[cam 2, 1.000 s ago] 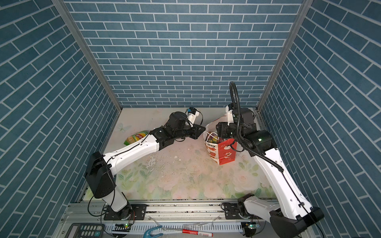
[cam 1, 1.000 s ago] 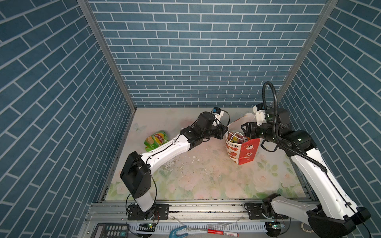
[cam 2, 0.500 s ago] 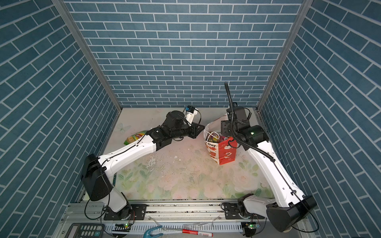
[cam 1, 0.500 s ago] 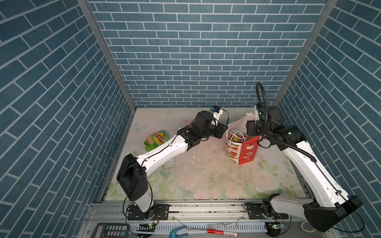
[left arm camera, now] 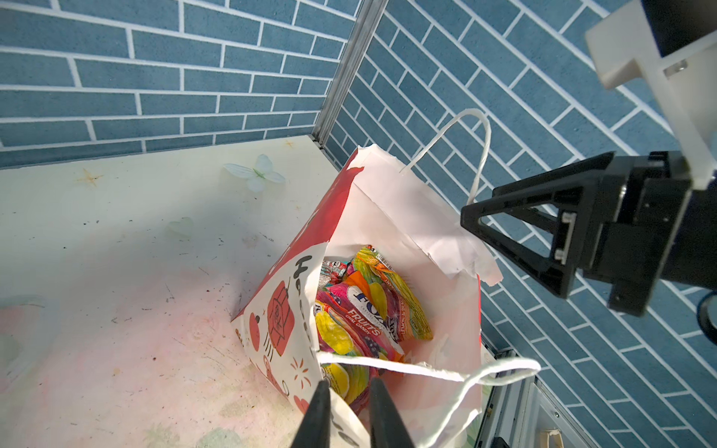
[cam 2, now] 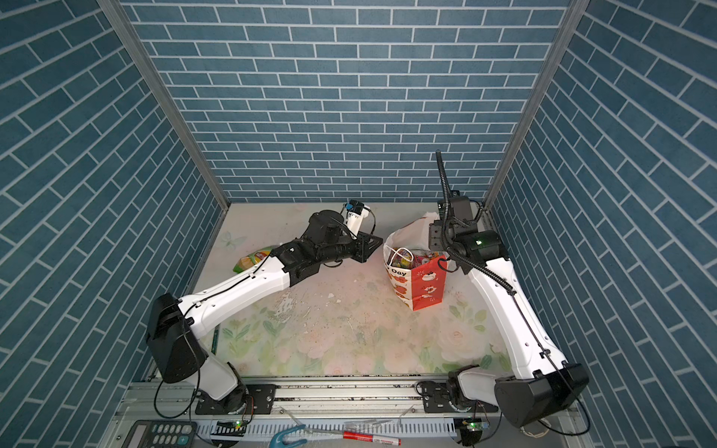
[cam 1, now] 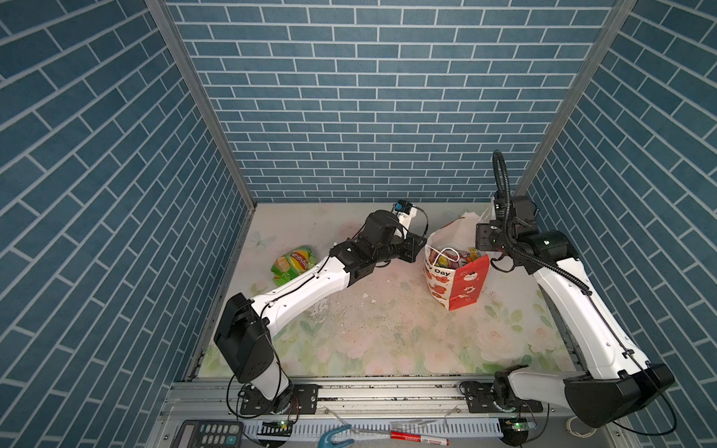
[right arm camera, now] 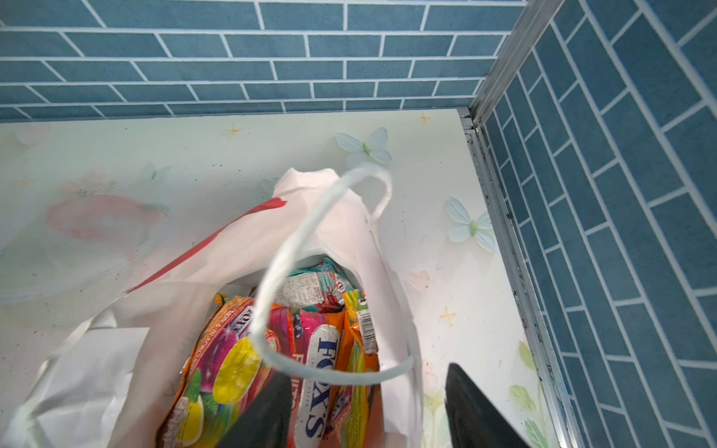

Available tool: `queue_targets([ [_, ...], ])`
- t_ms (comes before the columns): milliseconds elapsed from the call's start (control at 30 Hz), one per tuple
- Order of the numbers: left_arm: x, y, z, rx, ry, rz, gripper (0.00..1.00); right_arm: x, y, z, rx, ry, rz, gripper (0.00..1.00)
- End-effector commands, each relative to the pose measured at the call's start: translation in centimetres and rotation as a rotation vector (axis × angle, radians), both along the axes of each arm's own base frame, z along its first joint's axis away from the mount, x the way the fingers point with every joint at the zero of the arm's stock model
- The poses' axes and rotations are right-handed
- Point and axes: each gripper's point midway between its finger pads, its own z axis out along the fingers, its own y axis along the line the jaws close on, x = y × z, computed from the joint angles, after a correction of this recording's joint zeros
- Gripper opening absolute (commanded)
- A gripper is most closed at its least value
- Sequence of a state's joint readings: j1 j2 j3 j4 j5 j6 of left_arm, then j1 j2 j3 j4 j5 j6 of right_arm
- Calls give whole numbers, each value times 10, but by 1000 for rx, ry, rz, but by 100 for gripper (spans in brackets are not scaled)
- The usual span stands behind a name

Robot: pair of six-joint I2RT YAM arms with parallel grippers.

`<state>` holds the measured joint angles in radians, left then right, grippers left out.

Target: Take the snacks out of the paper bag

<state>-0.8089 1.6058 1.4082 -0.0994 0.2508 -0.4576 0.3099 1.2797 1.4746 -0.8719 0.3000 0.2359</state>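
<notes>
Well, the left arm stretches low across the worktop (cam 1: 388, 333), left end effector (left arm camera: 350, 390) part open by the rim of the upright paper bag (cam 1: 467, 285). The right arm bends down, right end effector (right arm camera: 368, 374) spread empty above the snacks (left arm camera: 362, 310) inside.

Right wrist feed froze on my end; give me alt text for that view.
Open paper bag seen from above, FOX'S candy packets inside, a white string handle looping across. The right gripper has its fingers apart over the mouth.

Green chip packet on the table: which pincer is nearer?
Left. The left pincer is part open by the paper bag's rim nearest the green chip packet; the right pincer, open, is over the bag's opposite side.
</notes>
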Motion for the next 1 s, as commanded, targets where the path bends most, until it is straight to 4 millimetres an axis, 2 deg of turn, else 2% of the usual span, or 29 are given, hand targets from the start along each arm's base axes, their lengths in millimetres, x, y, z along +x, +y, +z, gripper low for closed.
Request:
queue_targets([
  [0,0,8,13,-15,-39,11,21,8,-1,-7,14,23,26,64],
  [167,2,9,9,-6,-31,16,21,17,-3,-5,61,4,28,65],
  [633,4,10,6,-2,-27,18,21,43,-4,-31,207,68,39,65],
  [967,7,12,4,4,-21,25,21,52,-11,-48,275,93,20,64],
])
